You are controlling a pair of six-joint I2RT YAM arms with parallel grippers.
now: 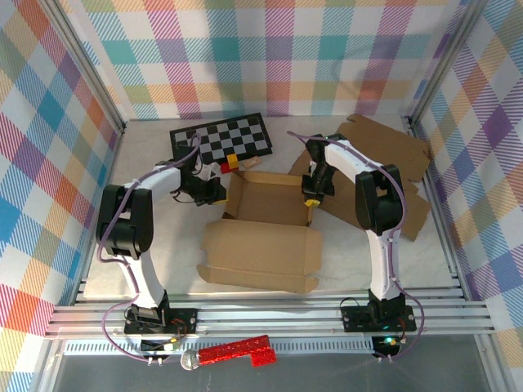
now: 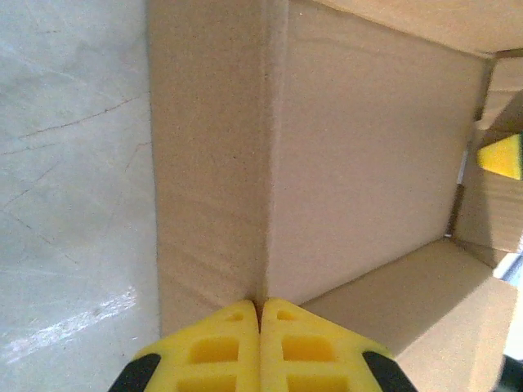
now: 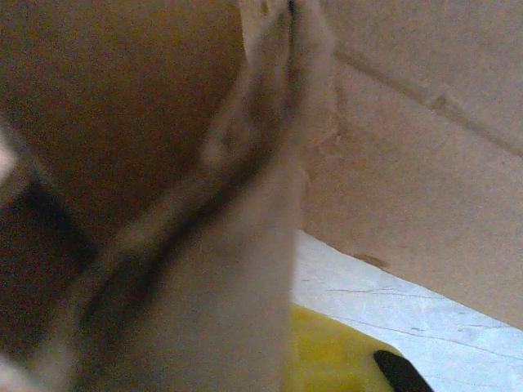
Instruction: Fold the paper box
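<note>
**Paper box half-formed, both arms at its side walls**

The paper box (image 1: 268,214) sat at the middle of the table (image 1: 163,269). Its tray opened upward with the side walls raised. The tray's long axis ran 9 to 3 o'clock in the overhead view. The lid panel lay flat on the table at the tray's 6 o'clock side, pointing at the arm bases.

Left gripper (image 1: 214,192) was at the tray's 9 o'clock wall. In the left wrist view its jaws were pressed fully together (image 2: 260,339), tips at the foot of the wall's upright crease. I could not tell whether any card was nipped between them.

Right gripper (image 1: 311,196) was at the 3 o'clock wall. The right wrist view was blurred. A card edge ran close past the lens and lay against one yellow pad (image 3: 327,351). One yellow fingertip (image 2: 500,157) showed inside the far wall from the left wrist camera. The jaws were closed on that wall of the box.

A black-and-white checkerboard (image 1: 221,137) lay at 11 o'clock, with small red and yellow blocks (image 1: 232,162) just beside its near edge. Flat cardboard sheets (image 1: 384,151) lay at 2 o'clock, under the right arm.

The table was pale grey with fine hairline cracks. Pastel plaid walls (image 1: 270,49) enclosed it on three sides. Aluminium rails (image 1: 270,314) ran along the near edge. A red glitter strip (image 1: 237,351) lay below the rails at 6 o'clock.
</note>
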